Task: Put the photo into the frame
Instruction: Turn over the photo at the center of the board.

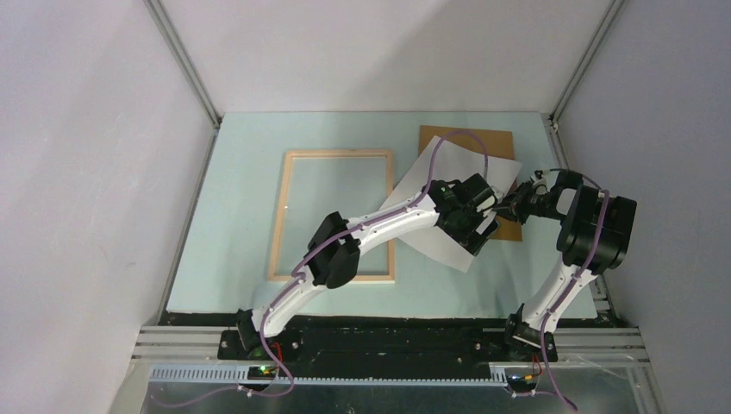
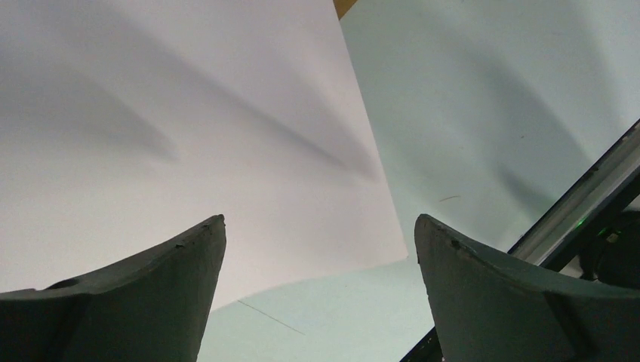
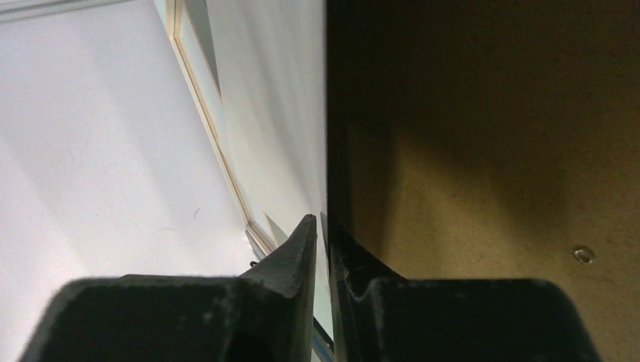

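The photo [image 1: 504, 170] lies white back up, turned at an angle, partly on the table and partly over a brown backing board [image 1: 465, 136]. To its left the frame [image 1: 278, 216] lies flat with its pale wood side up. My left gripper [image 1: 483, 233] hangs open just above the photo's near right part. In the left wrist view the white sheet [image 2: 189, 113] and its corner show between the spread fingers of the left gripper [image 2: 318, 226]. My right gripper [image 1: 510, 205] is shut on the photo's right edge. In the right wrist view the right gripper [image 3: 321, 219] pinches the sheet [image 3: 279, 113], which is seen edge-on.
The brown board [image 3: 490, 188] fills the right of the right wrist view, with the frame's rail [image 3: 198, 83] far off. The pale green mat [image 2: 490, 113] ends at a black rail near the arm bases. Grey walls close in on both sides.
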`<control>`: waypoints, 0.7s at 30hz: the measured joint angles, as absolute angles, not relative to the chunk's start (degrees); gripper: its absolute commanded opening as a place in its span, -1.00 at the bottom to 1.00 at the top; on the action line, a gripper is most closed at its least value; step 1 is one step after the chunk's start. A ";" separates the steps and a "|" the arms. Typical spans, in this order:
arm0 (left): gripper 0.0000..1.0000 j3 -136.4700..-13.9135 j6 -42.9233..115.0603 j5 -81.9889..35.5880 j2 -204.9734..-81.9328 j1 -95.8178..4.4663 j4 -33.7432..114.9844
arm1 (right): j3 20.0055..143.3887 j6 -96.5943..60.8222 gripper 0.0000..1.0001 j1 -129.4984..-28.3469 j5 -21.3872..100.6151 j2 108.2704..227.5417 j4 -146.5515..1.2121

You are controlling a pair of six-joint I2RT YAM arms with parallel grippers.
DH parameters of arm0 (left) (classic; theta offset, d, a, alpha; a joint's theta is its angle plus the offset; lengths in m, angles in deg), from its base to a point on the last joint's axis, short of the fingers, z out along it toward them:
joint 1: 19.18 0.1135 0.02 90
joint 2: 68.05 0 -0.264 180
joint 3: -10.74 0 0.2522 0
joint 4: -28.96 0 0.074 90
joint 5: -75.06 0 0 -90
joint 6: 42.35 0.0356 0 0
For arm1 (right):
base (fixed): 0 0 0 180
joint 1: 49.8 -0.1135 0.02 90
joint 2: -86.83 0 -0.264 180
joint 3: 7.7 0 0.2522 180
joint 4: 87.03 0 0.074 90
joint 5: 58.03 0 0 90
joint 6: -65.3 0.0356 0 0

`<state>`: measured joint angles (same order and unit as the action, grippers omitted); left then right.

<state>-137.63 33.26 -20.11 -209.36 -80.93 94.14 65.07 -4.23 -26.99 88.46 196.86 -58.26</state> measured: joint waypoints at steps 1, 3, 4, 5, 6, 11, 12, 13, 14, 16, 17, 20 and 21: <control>0.99 -136.97 33.36 -20.26 -209.14 -80.78 94.16 | 65.07 -4.30 -0.87 -26.68 88.64 196.86 -58.26; 0.99 -135.60 33.91 -20.76 -208.42 -80.36 94.23 | 65.07 -4.47 -1.00 -26.16 89.16 196.86 -58.22; 0.99 -134.77 34.26 -21.03 -207.77 -80.12 94.30 | 65.07 -4.73 -1.00 -25.87 89.49 196.86 -58.19; 0.99 -133.76 34.81 -21.20 -206.87 -79.80 94.30 | 65.07 -5.06 -1.00 -25.68 89.77 196.86 -58.13; 0.99 -133.02 35.35 -21.20 -206.04 -79.47 94.32 | 65.07 -5.35 -1.00 -25.55 90.06 196.84 -57.98; 0.99 -128.16 39.20 -21.99 -200.05 -75.97 94.16 | 65.07 -6.83 -1.00 -25.24 92.07 195.36 -56.77; 0.99 -127.18 39.81 -22.73 -198.63 -74.66 94.16 | 65.07 -7.01 -1.00 -25.24 92.72 194.70 -56.64; 0.99 -126.44 40.25 -23.32 -197.47 -73.26 94.19 | 65.07 -7.18 -1.00 -25.24 93.29 193.91 -56.49; 0.99 -125.91 40.62 -24.22 -196.49 -71.71 94.19 | 65.07 -7.47 -1.00 -25.26 94.06 193.02 -56.40; 0.99 -124.91 40.86 -25.51 -194.70 -68.21 94.01 | 65.13 -8.12 -1.00 -25.44 95.57 191.36 -56.12; 0.99 -124.41 41.15 -26.08 -193.91 -66.44 93.99 | 65.20 -8.54 -1.00 -25.65 96.27 190.57 -55.81; 0.99 -122.90 41.30 -27.36 -192.12 -61.61 93.60 | 65.59 -10.44 -1.00 -26.31 98.30 188.01 -54.41; 0.99 -122.18 41.30 -27.67 -191.57 -59.99 93.49 | 65.72 -11.12 -1.00 -26.68 99.11 187.18 -53.98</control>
